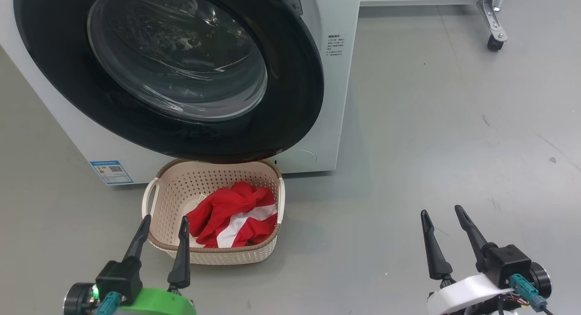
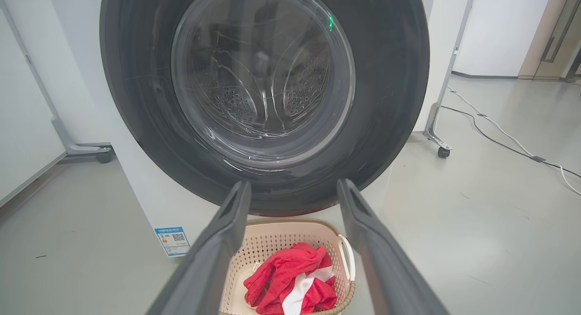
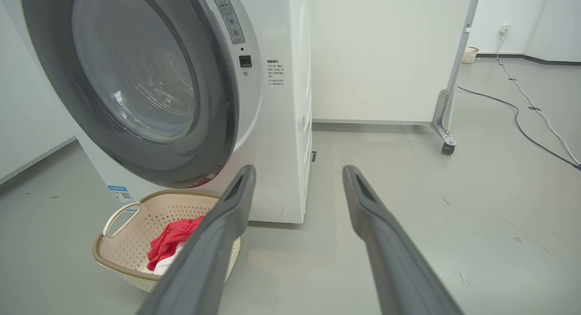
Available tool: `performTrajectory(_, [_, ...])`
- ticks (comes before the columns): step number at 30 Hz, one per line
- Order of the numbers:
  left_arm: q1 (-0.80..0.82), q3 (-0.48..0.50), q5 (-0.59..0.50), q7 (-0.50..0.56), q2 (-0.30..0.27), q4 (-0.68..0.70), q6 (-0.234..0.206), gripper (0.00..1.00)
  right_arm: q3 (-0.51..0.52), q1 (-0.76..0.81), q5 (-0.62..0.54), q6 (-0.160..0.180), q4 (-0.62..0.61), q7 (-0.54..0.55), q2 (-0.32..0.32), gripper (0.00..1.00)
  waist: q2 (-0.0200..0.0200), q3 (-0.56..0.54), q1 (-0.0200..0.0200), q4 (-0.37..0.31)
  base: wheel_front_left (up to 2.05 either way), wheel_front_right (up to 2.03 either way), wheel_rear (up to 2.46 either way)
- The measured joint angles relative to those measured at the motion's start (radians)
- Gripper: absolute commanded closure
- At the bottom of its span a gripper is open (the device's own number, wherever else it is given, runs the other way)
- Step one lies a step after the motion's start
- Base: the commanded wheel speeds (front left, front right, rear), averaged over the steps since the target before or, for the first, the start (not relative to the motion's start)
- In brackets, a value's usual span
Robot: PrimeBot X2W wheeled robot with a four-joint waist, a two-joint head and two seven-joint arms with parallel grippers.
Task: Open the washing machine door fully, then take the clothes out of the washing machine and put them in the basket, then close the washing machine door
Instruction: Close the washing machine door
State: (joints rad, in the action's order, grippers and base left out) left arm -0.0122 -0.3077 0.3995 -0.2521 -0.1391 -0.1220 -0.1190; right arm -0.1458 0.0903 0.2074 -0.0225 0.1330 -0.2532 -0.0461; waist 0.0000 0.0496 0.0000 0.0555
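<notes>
- The washing machine door [image 1: 290,101] appears shut against the washing machine [image 1: 338,124].
- The basket [image 1: 218,256] stands just below the door, with the red clothes [image 1: 227,213] inside it.
- The left gripper [image 1: 164,219], beside the basket, has its fingers spread wide and holds nothing.
- The right gripper [image 1: 441,209], well apart from the basket, is also spread and empty.

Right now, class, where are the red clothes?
In the head view, left of centre, the red clothes lie in the cream basket, just below the washing machine door and ahead of the left gripper.
</notes>
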Motion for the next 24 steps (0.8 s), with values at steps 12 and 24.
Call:
performTrajectory(12, [-0.014, 0.016, -0.023, 0.0, 0.023, -0.001, 0.0, 0.0, -0.002, 0.0, 0.0, 0.0, 0.002, 0.0, 0.001, 0.0, 0.0, 0.001, -0.0001, 0.0, 0.0, 0.0, 0.0])
performTrajectory(24, [-0.015, 0.022, -0.051, 0.0, 0.034, -0.002, 0.0, 0.0, -0.002, 0.0, 0.0, 0.0, 0.007, 0.0, 0.001, 1.0, 0.0, -0.003, -0.0001, 0.002, 0.0, 0.0, 0.0])
